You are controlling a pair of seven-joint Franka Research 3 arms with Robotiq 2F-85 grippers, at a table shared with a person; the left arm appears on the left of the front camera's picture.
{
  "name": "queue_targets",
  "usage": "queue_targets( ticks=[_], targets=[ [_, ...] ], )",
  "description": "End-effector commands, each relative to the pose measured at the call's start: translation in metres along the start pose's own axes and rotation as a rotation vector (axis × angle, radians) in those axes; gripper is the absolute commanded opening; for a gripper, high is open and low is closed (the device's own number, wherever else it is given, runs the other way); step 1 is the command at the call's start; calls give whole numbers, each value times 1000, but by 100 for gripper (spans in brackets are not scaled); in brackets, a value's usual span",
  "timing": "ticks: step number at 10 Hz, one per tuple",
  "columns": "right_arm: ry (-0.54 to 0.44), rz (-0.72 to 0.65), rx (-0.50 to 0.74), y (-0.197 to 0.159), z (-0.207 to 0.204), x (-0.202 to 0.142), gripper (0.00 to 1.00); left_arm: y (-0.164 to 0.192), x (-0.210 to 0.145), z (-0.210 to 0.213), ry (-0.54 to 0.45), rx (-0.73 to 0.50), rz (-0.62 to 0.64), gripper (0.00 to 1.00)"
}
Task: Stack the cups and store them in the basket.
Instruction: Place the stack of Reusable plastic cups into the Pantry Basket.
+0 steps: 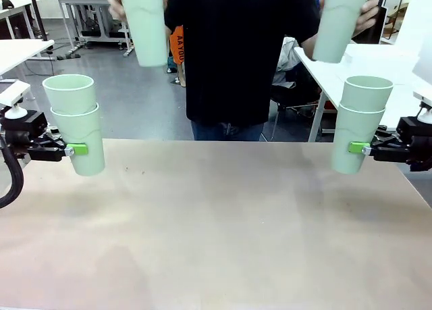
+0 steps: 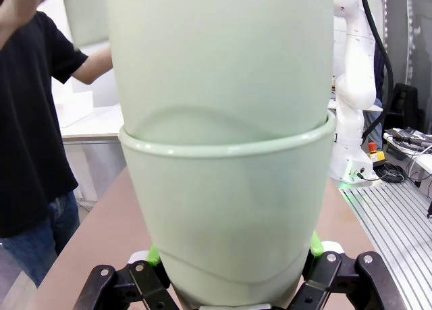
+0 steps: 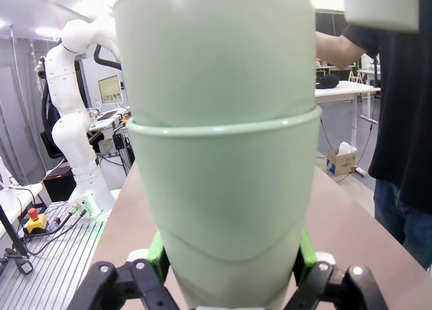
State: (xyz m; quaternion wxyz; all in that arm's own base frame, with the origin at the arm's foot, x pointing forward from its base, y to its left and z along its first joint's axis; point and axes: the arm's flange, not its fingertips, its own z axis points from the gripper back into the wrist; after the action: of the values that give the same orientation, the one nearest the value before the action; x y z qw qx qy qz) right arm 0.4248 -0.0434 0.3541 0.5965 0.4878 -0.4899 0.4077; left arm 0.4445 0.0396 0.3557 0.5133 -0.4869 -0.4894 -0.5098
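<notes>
My left gripper (image 1: pixel 75 150) is shut on a stack of two mint-green cups (image 1: pixel 77 124), held upright above the table's left edge. In the left wrist view that stack (image 2: pixel 223 168) rises between the green pads (image 2: pixel 154 256). My right gripper (image 1: pixel 356 148) is shut on another stack of two cups (image 1: pixel 359 124) above the right edge; the right wrist view shows it close up (image 3: pixel 223 168). The person at the far side holds one cup in each raised hand, one on the left (image 1: pixel 147 23) and one on the right (image 1: pixel 337 21). The basket is out of view.
The bare brown table (image 1: pixel 216 229) lies between my two arms. Behind the person stand white tables (image 1: pixel 364 67) and lab furniture. The other arm shows far off in each wrist view (image 2: pixel 354 87) (image 3: pixel 74 134).
</notes>
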Motion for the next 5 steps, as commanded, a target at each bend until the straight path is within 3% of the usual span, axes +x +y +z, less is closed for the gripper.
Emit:
queue_targets(
  ticks=[1,5],
  targets=[
    [3,10,4,-1,-1,5,86,-1,2,0,-4,3,-8,85],
    [3,10,4,-1,-1,5,86,-1,2,0,-4,3,-8,85]
  ],
)
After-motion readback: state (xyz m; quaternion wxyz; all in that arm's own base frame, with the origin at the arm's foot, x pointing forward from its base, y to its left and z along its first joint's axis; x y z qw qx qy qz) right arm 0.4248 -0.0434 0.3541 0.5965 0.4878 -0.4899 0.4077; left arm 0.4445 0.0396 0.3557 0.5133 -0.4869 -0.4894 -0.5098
